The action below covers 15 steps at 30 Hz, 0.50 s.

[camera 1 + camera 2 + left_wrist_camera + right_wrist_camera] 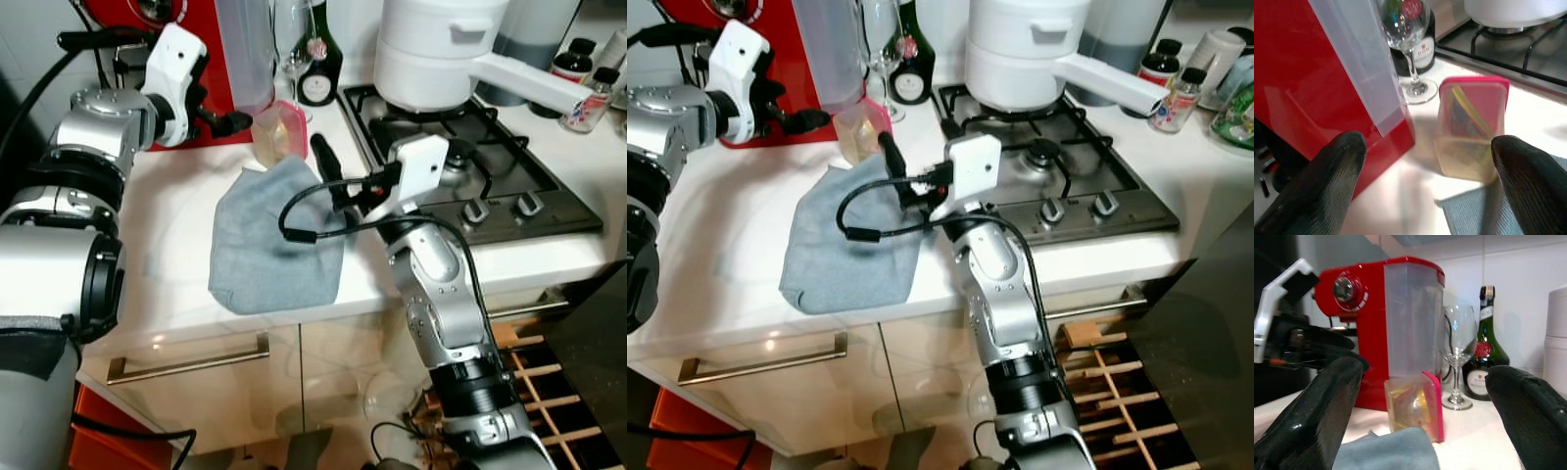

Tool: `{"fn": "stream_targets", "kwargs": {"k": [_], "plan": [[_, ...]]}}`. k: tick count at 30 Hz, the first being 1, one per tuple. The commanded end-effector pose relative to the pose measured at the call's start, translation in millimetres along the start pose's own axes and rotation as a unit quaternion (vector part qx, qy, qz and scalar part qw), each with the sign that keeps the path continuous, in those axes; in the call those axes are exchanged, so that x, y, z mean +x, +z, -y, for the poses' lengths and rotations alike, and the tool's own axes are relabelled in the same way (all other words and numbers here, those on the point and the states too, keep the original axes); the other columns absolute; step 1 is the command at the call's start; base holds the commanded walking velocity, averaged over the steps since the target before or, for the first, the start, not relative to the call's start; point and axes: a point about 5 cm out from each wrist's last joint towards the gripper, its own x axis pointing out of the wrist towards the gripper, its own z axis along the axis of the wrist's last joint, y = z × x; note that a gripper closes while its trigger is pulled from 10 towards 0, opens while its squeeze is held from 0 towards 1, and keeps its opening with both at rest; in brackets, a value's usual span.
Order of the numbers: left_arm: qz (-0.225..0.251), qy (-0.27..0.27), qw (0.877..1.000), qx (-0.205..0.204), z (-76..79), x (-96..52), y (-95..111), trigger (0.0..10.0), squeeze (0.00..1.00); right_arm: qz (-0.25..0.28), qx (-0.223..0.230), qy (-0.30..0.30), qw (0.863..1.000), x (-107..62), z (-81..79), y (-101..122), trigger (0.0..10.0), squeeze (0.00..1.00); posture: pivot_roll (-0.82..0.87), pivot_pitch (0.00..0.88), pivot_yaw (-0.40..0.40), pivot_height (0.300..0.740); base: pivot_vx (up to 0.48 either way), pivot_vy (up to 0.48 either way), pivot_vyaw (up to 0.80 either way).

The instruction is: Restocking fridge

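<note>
The dark green bottle [1418, 41] behind the wine glass [1408, 44] carries a cream front label; its lettering is partly visible but too blurred to read. A red round seal sits above that label. No other legible text, number or sign appears.

Surface [176, 264] was white. Cloth [274, 240] on it was plain grey-blue, no pattern. Container [1471, 129] was clear yellowish plastic with a pink lid. Machine [1359, 323] at its 9 o'clock was glossy red, with a frosted translucent tank [1413, 318]. Bottle [1483, 357] was dark green with a red seal and a pale label. Wine glass [1457, 357] was clear. Pot [436, 49] was white, on a steel hob [470, 166] with black grates. Both arms were silver; their fingers [1337, 171] were black.
</note>
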Motion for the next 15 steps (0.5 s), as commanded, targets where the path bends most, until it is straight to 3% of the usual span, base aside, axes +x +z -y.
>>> {"fn": "stream_targets", "kwargs": {"k": [1,8,15], "plan": [[0.011,0.007,1.000,0.011,-1.6,-0.8,12.9,10.0,0.00,0.004,0.003,0.010,1.000,-2.3,-4.3,3.6,10.0,0.00,-0.12,0.000,0.099,0.740,0.000,0.000,0.00],[0.027,0.003,0.999,0.018,3.4,2.7,28.2,10.0,0.00,-0.013,0.014,-0.001,1.000,-19.8,-9.6,0.3,10.0,0.00,-0.17,0.000,0.126,0.740,0.000,0.000,0.00],[0.016,-0.006,1.000,0.020,12.0,9.5,27.3,10.0,0.00,-0.034,0.022,-0.006,0.999,-34.8,-17.7,-0.9,10.0,0.00,-0.19,0.000,0.153,0.740,0.000,0.000,0.00]]}}
